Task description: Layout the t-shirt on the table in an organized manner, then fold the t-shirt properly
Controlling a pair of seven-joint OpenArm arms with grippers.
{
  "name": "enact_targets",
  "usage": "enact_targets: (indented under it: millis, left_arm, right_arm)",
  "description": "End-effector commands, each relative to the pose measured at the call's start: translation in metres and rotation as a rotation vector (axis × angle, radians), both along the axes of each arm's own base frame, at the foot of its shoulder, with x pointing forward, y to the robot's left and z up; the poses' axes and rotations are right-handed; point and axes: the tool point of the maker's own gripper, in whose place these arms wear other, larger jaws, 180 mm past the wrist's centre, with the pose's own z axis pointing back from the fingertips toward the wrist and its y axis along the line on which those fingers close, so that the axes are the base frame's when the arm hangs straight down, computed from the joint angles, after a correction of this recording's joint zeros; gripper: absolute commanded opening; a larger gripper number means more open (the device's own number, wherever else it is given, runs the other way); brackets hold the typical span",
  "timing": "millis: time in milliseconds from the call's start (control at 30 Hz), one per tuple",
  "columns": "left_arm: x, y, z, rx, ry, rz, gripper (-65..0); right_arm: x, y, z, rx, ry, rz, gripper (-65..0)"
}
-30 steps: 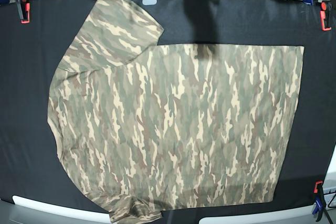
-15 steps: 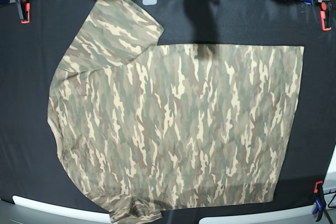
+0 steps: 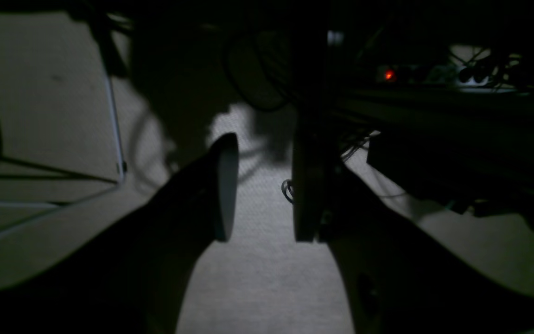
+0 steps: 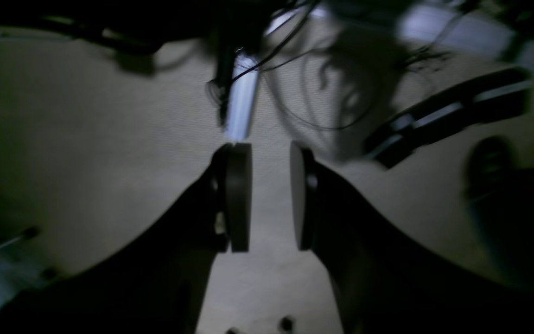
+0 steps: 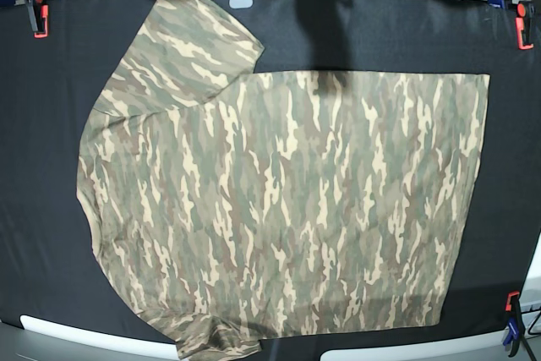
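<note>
The camouflage t-shirt (image 5: 279, 200) lies spread flat on the black table (image 5: 42, 209), collar to the left, hem to the right, one sleeve pointing to the far left corner and the other bunched at the near edge. Neither arm shows in the base view. In the left wrist view my left gripper (image 3: 262, 188) hangs open over pale carpet, nothing between its fingers. In the right wrist view my right gripper (image 4: 270, 197) also stands open and empty above the floor, away from the shirt.
Orange-and-blue clamps (image 5: 39, 14) (image 5: 522, 23) (image 5: 511, 314) grip the table's edges. Cables and a pale rail (image 4: 241, 99) lie on the floor under the right gripper. A dark frame and cables (image 3: 434, 139) sit beside the left gripper.
The dark arm shapes at the far edge of the table have drawn back out of the base view. The shirt has not moved.
</note>
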Motion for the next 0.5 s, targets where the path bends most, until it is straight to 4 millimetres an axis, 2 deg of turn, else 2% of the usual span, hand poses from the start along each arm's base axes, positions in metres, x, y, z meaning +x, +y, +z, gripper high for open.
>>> enact_targets:
  millis: [0, 167, 267, 367, 467]
  left_arm:
    - [-0.004, 0.006, 0.008, 0.004, -0.003, -0.003, -46.5]
    - [0.005, 0.022, 0.043, 0.031, -0.047, -0.056, -46.5]
    - [0.015, 0.028, 0.066, 0.055, -0.093, -0.119, -46.5]
    - [0.027, 0.030, 0.089, 0.075, -0.121, -0.186, -46.5]
    - [0.043, 0.032, 0.112, 0.141, -0.149, -0.303, -46.5]
  right_arm:
    - [0.004, 0.002, 0.010, 0.018, -0.024, 0.014, -50.7]
    - [0.015, 0.011, 0.042, 0.042, -0.059, 0.101, -50.7]
    - [0.028, 0.020, 0.061, 0.063, -0.103, 0.135, -50.7]
    - [0.046, 0.024, 0.080, 0.066, -0.159, 0.144, -50.7]
    - [0.068, 0.020, 0.099, 0.043, -0.214, 0.152, -50.7]
